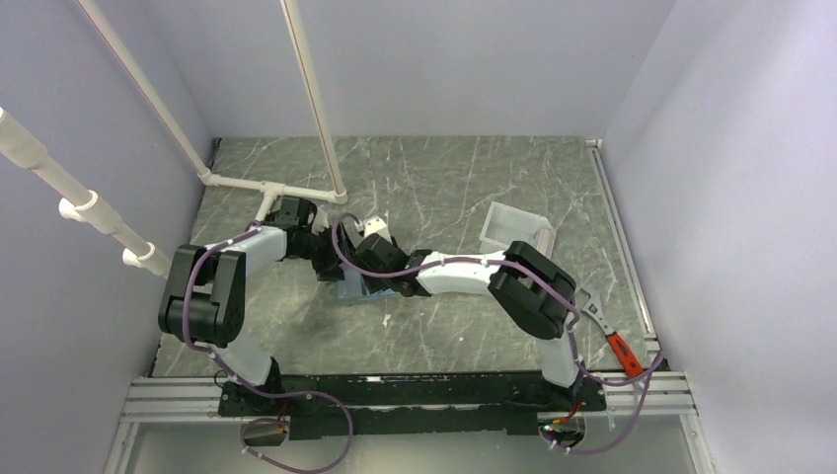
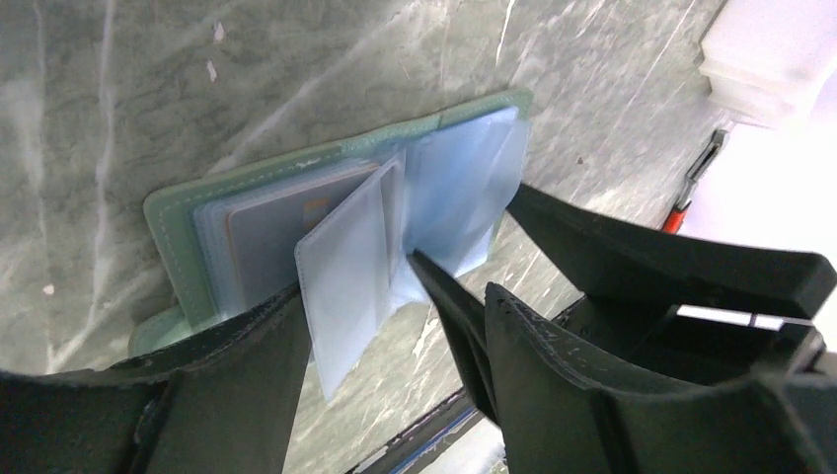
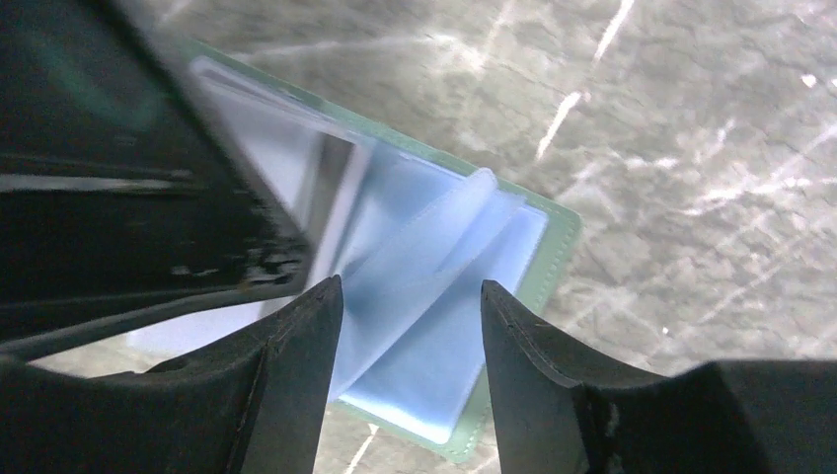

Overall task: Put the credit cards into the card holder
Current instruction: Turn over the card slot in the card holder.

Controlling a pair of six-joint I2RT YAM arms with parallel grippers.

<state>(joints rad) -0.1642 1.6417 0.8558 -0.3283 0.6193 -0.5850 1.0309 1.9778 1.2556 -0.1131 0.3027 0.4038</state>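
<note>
The card holder (image 1: 353, 290) lies open on the table between both arms, sage-green rim up and light blue sleeves fanned out; it also shows in the left wrist view (image 2: 178, 237) and the right wrist view (image 3: 553, 247). A pale card (image 2: 276, 232) with a small orange mark sits inside a sleeve on its left half. No orange-yellow card shows. My left gripper (image 2: 395, 291) (image 1: 321, 259) is open, with one clear sleeve (image 2: 345, 267) standing up between its fingers. My right gripper (image 3: 410, 286) (image 1: 367, 267) is open and straddles the right-hand sleeves (image 3: 434, 257).
A white open-fronted bin (image 1: 515, 229) stands behind the right arm, also at the top right of the left wrist view (image 2: 780, 49). An orange-handled tool (image 1: 607, 331) lies near the right edge. A white pipe frame (image 1: 247, 183) stands at the back left.
</note>
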